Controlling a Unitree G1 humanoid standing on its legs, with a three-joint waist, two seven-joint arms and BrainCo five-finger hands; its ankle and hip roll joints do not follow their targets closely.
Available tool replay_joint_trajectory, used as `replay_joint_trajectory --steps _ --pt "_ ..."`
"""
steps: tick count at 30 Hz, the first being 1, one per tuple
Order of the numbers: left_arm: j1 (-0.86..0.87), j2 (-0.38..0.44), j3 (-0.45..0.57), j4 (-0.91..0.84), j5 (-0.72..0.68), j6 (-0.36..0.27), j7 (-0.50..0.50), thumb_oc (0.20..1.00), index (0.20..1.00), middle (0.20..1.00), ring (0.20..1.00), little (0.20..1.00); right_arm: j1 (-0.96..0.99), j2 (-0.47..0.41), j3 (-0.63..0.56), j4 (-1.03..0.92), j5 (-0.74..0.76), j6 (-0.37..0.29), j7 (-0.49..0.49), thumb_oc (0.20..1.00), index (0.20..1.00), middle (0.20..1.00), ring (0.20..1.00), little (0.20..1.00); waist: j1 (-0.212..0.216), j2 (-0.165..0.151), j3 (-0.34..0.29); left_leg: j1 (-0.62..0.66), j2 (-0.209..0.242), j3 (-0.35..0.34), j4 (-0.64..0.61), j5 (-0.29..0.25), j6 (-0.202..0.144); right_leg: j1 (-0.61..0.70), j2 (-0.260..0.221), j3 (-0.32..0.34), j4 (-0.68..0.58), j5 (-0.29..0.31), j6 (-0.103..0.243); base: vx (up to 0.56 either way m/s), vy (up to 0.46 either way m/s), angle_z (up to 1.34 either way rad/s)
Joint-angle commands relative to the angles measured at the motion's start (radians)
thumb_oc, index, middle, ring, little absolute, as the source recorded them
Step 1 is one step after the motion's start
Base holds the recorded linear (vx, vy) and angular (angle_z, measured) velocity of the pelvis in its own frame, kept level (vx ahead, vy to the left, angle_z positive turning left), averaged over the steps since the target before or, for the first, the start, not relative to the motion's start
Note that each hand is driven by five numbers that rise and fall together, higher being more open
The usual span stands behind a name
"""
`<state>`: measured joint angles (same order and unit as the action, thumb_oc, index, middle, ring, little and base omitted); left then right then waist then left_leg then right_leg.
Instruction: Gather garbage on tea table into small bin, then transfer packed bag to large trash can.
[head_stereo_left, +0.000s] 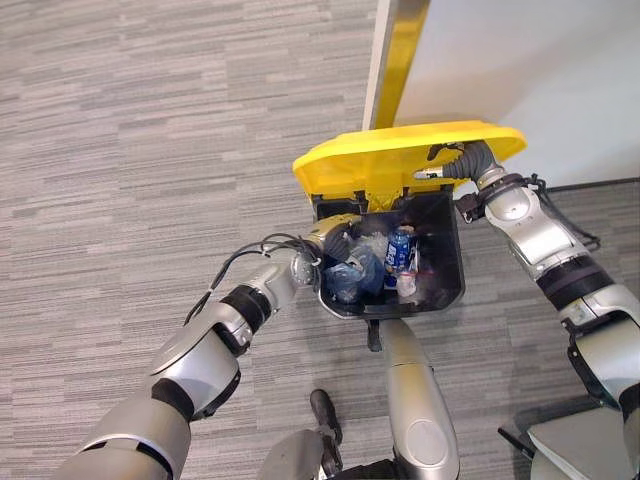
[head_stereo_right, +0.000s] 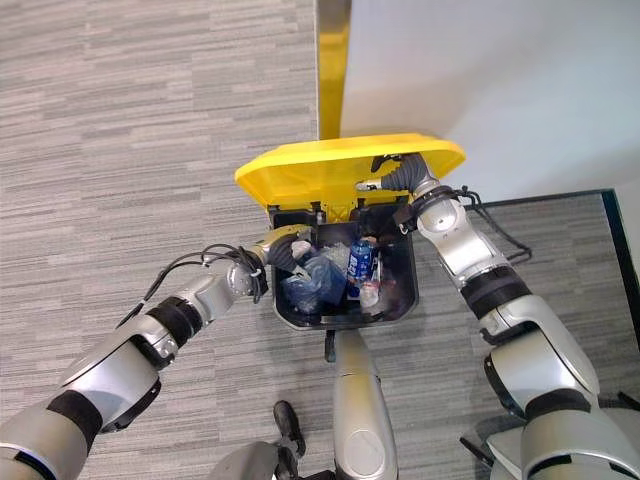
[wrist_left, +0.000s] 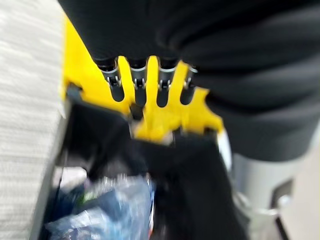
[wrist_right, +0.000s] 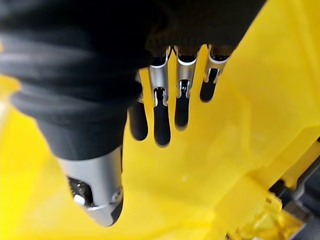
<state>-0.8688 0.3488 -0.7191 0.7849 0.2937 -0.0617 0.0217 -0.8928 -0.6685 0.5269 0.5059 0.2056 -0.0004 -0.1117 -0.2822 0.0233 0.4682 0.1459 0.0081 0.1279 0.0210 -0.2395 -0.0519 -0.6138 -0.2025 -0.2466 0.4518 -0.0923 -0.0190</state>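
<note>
Glossy yellow plastic lid (head_stereo_left: 400, 155), matt black plastic bin (head_stereo_left: 445, 262), crinkly clear bag (head_stereo_left: 355, 270), ribbed carpet (head_stereo_left: 150, 150).

No text, label, number or sign is showing legibly anywhere. The blue bottle (head_stereo_left: 399, 247) lying in the black trash can (head_stereo_left: 447, 262) is wearing a label, but its print is too small to read.

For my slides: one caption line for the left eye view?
Right hand holds the yellow lid up while the left hand reaches into the bin beside the bag.
</note>
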Motion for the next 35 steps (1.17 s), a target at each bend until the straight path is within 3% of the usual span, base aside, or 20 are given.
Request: replay_joint_trajectory --steps 1,3,4,6,7,11,12,13,14,16,17,18,19,20,21,22,23,27,35 --pt "0.201 -0.018 0.056 -0.088 -0.058 -0.046 0.034 1.0 1.0 1.0 1.0 1.0 0.136 0.029 -0.071 -0.058 -0.064 -0.071 0.012 1.0 1.0 1.0 1.0 1.0 0.017 -0.021 -0.152 0.137 -0.016 -0.026 0.082 -0.228 0.006 -0.021 -0.063 -0.009 -0.329 0.372 0.231 -0.07 -0.011 0.1" --pt "0.248 0.004 0.083 -0.12 -0.08 -0.049 0.03 1.0 1.0 1.0 1.0 1.0 0.189 0.034 -0.095 -0.08 -0.079 -0.065 0.02 1.0 1.0 1.0 1.0 1.0 0.024 -0.034 -0.163 0.143 -0.018 -0.032 0.087 -0.228 0.006 -0.001 -0.069 -0.018 -0.347 0.378 0.229 -0.06 -0.029 0.19" --pt "0.343 0.033 0.164 -0.164 -0.147 -0.055 0.025 1.0 1.0 1.0 1.0 1.0 0.285 0.047 -0.142 -0.107 -0.101 -0.063 0.032 1.0 1.0 1.0 1.0 1.0 0.047 -0.049 -0.177 0.15 -0.016 -0.034 0.117 -0.238 0.005 0.045 -0.07 -0.029 -0.379 0.384 0.23 -0.12 -0.015 0.26" --pt "0.39 0.044 0.202 -0.175 -0.172 -0.056 0.025 1.0 1.0 1.0 1.0 1.0 0.334 0.059 -0.168 -0.121 -0.113 -0.062 0.037 1.0 1.0 1.0 1.0 1.0 0.052 -0.067 -0.183 0.154 -0.023 -0.038 0.128 -0.237 0.003 0.069 -0.078 -0.035 -0.398 0.393 0.232 -0.15 0.007 0.17" --pt "0.51 0.082 0.294 -0.214 -0.23 -0.058 0.006 1.0 1.0 1.0 1.0 1.0 0.457 0.093 -0.218 -0.17 -0.132 -0.058 0.061 1.0 1.0 1.0 1.0 1.0 0.078 -0.099 -0.19 0.154 -0.032 -0.04 0.164 -0.239 0.008 0.13 -0.08 -0.044 -0.442 0.395 0.237 -0.22 0.033 0.18" --pt "0.698 0.159 0.455 -0.204 -0.236 -0.046 -0.018 1.0 1.0 1.0 1.0 1.0 0.643 0.148 -0.285 -0.197 -0.2 -0.046 0.105 1.0 1.0 1.0 1.0 1.0 0.12 -0.137 -0.193 0.145 -0.057 -0.026 0.187 -0.207 0.027 0.187 -0.073 -0.043 -0.461 0.349 0.25 -0.22 0.049 0.11" --pt "0.698 0.159 0.455 -0.204 -0.236 -0.045 -0.018 1.0 1.0 1.0 1.0 1.0 0.643 0.148 -0.285 -0.197 -0.2 -0.046 0.105 1.0 1.0 1.0 1.0 1.0 0.119 -0.139 -0.194 0.145 -0.059 -0.027 0.187 -0.206 0.027 0.186 -0.075 -0.043 -0.461 0.349 0.25 -0.27 0.102 -0.34" --pt "0.775 0.165 0.533 -0.186 -0.242 -0.037 -0.014 1.0 1.0 1.0 1.0 1.0 0.686 0.166 -0.288 -0.195 -0.24 -0.037 0.121 1.0 1.0 1.0 1.0 1.0 0.128 -0.126 -0.175 0.137 -0.047 0.004 0.178 -0.162 0.036 0.173 -0.074 -0.055 -0.372 0.323 0.258 -0.43 0.166 -0.29" --pt "0.842 0.157 0.584 -0.197 -0.269 -0.024 -0.02 1.0 1.0 1.0 1.0 1.0 0.749 0.184 -0.305 -0.195 -0.26 -0.032 0.131 1.0 1.0 1.0 1.0 1.0 0.142 -0.121 -0.18 0.097 -0.054 0.0 0.17 -0.126 0.055 0.189 -0.066 -0.006 -0.222 0.263 0.224 -0.43 0.164 -0.18" --pt "0.844 0.158 0.585 -0.198 -0.269 -0.024 -0.02 1.0 1.0 1.0 1.0 1.0 0.75 0.185 -0.304 -0.195 -0.26 -0.032 0.131 1.0 1.0 1.0 1.0 1.0 0.141 -0.127 -0.184 0.093 -0.06 -0.001 0.168 -0.122 0.056 0.183 -0.071 -0.003 -0.221 0.264 0.224 -0.22 0.076 -0.11" --pt "0.894 0.143 0.62 -0.201 -0.301 -0.019 -0.018 1.0 1.0 1.0 1.0 1.0 0.792 0.203 -0.316 -0.166 -0.253 -0.041 0.131 1.0 1.0 1.0 1.0 1.0 0.159 -0.109 -0.201 0.053 -0.068 0.009 0.134 -0.073 0.083 0.225 -0.061 0.011 -0.09 0.209 0.198 -0.19 0.079 -0.21" --pt "0.894 0.143 0.62 -0.202 -0.301 -0.019 -0.018 1.0 1.0 1.0 1.0 1.0 0.792 0.203 -0.316 -0.166 -0.253 -0.041 0.131 1.0 1.0 1.0 1.0 1.0 0.159 -0.11 -0.202 0.052 -0.068 0.009 0.133 -0.072 0.083 0.223 -0.062 0.011 -0.09 0.209 0.198 -0.29 0.137 -0.36" --pt "0.945 0.122 0.658 -0.221 -0.34 -0.014 -0.031 1.0 1.0 1.0 1.0 1.0 0.832 0.224 -0.334 -0.116 -0.243 -0.042 0.134 1.0 1.0 1.0 1.0 1.0 0.172 -0.076 -0.218 0.024 -0.051 0.023 0.087 -0.036 0.099 0.254 -0.043 0.041 0.046 0.141 0.174 -0.13 0.079 -0.04" --pt "0.962 0.123 0.672 -0.219 -0.337 -0.007 -0.034 1.0 1.0 1.0 1.0 1.0 0.859 0.235 -0.351 -0.104 -0.249 -0.037 0.139 1.0 1.0 1.0 1.0 1.0 0.178 -0.067 -0.229 0.013 -0.047 0.023 0.068 -0.015 0.103 0.247 -0.028 0.086 0.143 0.126 0.174 -0.14 0.054 -0.24" --pt "0.983 0.115 0.693 -0.208 -0.333 -0.003 -0.021 1.0 1.0 1.0 1.0 1.0 0.882 0.252 -0.367 -0.065 -0.224 -0.038 0.135 1.0 1.0 1.0 1.0 1.0 0.186 -0.066 -0.239 0.004 -0.042 0.027 0.059 0.001 0.098 0.285 -0.007 0.118 0.121 0.114 0.176 0.01 -0.086 -0.23" --pt "0.993 0.121 0.688 -0.225 -0.349 -0.015 -0.032 1.0 1.0 1.0 1.0 1.0 0.892 0.254 -0.382 -0.042 -0.205 -0.046 0.134 1.0 1.0 1.0 1.0 1.0 0.199 -0.078 -0.253 -0.016 -0.05 0.01 0.062 0.005 0.086 0.372 0.013 0.123 -0.003 0.054 0.164 0.04 -0.155 -0.32" --pt "1.0 0.121 0.702 -0.236 -0.351 -0.012 -0.044 1.0 1.0 1.0 1.0 1.0 0.896 0.261 -0.388 -0.024 -0.199 -0.039 0.139 1.0 1.0 1.0 1.0 1.0 0.203 -0.081 -0.268 -0.032 -0.04 0.012 0.048 0.017 0.077 0.399 0.033 0.113 -0.067 0.032 0.163 0.05 -0.174 -0.23" --pt "1.003 0.112 0.707 -0.196 -0.371 -0.017 -0.04 1.0 1.0 1.0 1.0 1.0 0.895 0.241 -0.397 0.028 -0.175 -0.035 0.139 1.0 1.0 1.0 1.0 1.0 0.205 -0.073 -0.309 -0.051 -0.016 0.039 0.019 0.049 0.061 0.43 0.088 0.144 -0.188 0.041 0.158 0.07 -0.094 -0.34" --pt "1.019 0.094 0.737 -0.175 -0.372 -0.014 -0.027 1.0 1.0 1.0 1.0 1.0 0.928 0.205 -0.458 0.084 -0.161 -0.038 0.111 1.0 1.0 1.0 1.0 1.0 0.205 -0.072 -0.359 -0.056 0.003 0.018 -0.031 0.105 0.025 0.546 0.119 0.127 -0.388 0.061 0.14 0.06 -0.089 -0.06"
